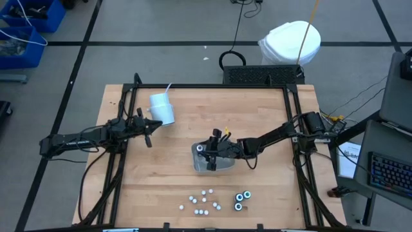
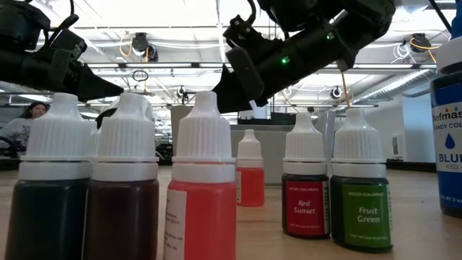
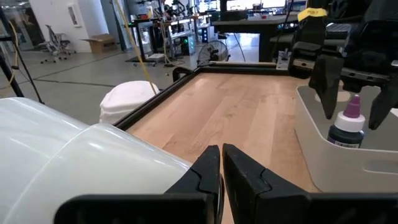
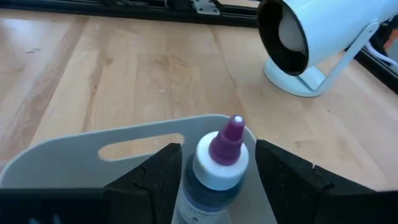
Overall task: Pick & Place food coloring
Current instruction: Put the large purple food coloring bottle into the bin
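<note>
Wooden table [image 1: 257,122], frame centre: right gripper [image 1: 212,149] straddling purple-tipped bottle [image 4: 217,163] inside clear tray [image 1: 201,162], jaws half open, closing. Next: gripping the bottle. Left gripper [image 1: 149,134] waiting upper left, pinched closed, empty.

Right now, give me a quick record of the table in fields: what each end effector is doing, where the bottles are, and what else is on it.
right end effector: over the clear tray, fingers open on either side of a purple-tipped bottle standing in the tray
left end effector: shut, holding nothing, beside the white lamp
white lamp: standing on its base, on the table's left half
remaining food coloring: small bottles and dark round jars grouped near the table's front edge
table: bare wood elsewhere
</note>
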Action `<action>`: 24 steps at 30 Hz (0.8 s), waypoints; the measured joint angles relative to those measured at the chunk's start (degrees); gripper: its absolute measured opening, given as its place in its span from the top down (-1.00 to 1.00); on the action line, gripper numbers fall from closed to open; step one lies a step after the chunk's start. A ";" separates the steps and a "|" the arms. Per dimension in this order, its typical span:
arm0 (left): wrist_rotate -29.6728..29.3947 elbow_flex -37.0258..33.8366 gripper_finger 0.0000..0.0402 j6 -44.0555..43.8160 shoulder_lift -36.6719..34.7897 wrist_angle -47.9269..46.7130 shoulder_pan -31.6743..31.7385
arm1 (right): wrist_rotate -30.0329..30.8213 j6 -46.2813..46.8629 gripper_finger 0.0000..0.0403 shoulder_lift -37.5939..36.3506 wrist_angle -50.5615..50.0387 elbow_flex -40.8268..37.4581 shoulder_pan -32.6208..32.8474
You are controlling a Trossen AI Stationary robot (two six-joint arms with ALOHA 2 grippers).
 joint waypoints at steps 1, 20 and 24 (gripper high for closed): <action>0.01 0.00 0.87 0.00 0.00 0.00 -0.01 | -0.40 -0.03 0.10 -0.01 0.21 0.00 -0.02; 0.00 -0.02 0.87 0.00 0.02 0.04 0.00 | -4.81 0.32 0.48 -0.02 5.80 0.00 -0.56; 0.00 -0.02 0.87 0.01 0.02 0.04 0.00 | -4.78 1.21 0.48 -0.02 4.93 0.00 -1.08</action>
